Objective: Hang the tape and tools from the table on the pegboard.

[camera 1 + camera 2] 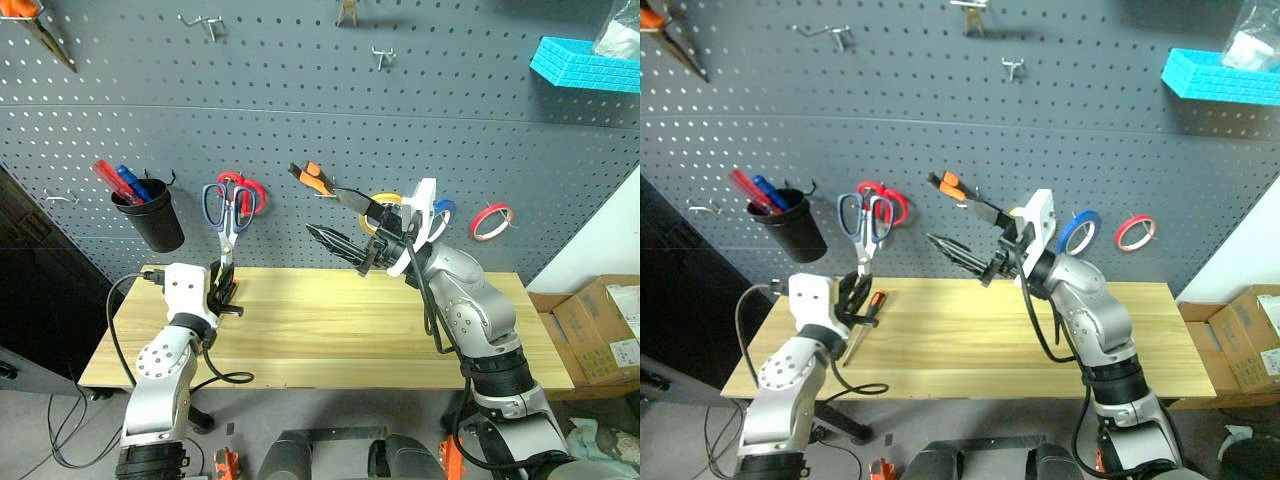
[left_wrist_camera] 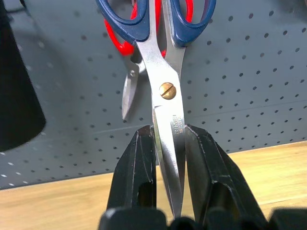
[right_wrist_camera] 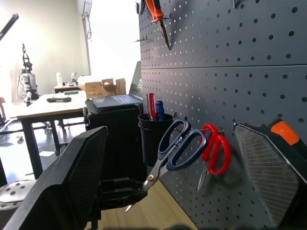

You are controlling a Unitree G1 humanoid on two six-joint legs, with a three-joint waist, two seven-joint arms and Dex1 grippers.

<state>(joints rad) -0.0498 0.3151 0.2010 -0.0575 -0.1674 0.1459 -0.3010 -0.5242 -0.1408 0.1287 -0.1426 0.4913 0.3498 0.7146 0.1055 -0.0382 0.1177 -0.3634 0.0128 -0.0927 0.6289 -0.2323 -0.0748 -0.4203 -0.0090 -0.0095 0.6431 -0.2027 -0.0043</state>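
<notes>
My left gripper [image 1: 224, 287] is shut on the blades of the dark blue-handled scissors [image 1: 224, 214]. It holds them upright, handles up against the pegboard [image 1: 300, 100]. The handles overlap the red-handled scissors [image 1: 250, 192]; I cannot tell whether they rest on a hook. The screwdriver [image 1: 862, 325] lies on the table [image 1: 330, 330] beside that gripper. Raised above the table's middle, my right gripper [image 1: 326, 214] is open and empty, just in front of the orange-and-black pliers [image 1: 313, 177] hanging on the board. The blue tape [image 1: 1077, 232] hangs on the board behind my right wrist.
On the pegboard are a black cup [image 1: 150, 218] with pens at the left, a yellow roll [image 1: 385, 200], a red roll [image 1: 491, 221], a cyan bin [image 1: 585, 62] at the top right and an orange-handled tool [image 1: 40, 25] at the top left. A cardboard box [image 1: 600, 330] stands right of the table.
</notes>
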